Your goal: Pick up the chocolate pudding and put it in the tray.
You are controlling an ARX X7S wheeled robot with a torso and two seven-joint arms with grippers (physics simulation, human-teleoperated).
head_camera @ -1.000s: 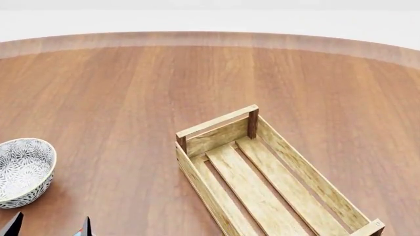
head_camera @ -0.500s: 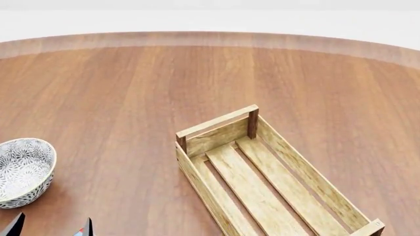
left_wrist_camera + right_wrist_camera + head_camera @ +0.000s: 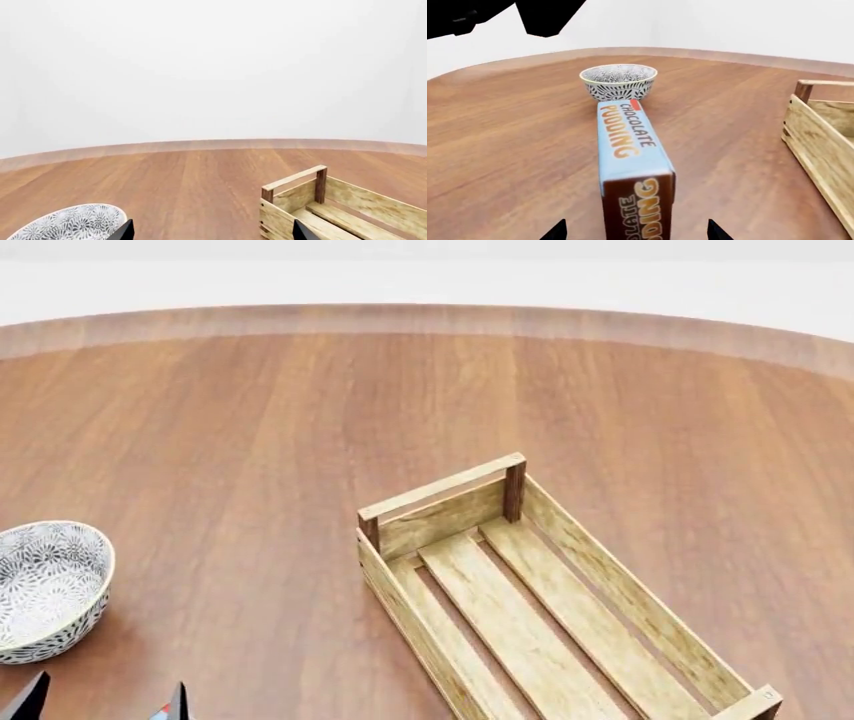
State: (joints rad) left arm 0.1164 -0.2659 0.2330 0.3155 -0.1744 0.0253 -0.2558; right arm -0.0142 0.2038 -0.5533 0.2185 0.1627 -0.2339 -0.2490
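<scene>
The chocolate pudding is a long carton with a light-blue top and brown end. It lies flat on the table in the right wrist view, pointing toward the bowl. My right gripper is open. Its dark fingertips stand on either side of the carton's near end, with a gap on each side. The tray is a slatted light-wood crate, empty, right of centre in the head view. It also shows as the tray and the tray. My left gripper is open with only bare table between its tips. It shows as the left gripper at the head view's lower left.
A patterned grey-white bowl stands at the table's left, just beyond the carton's far end; it also shows as the bowl. The round wooden table ends in a curved far edge. A dark arm part hangs above the bowl.
</scene>
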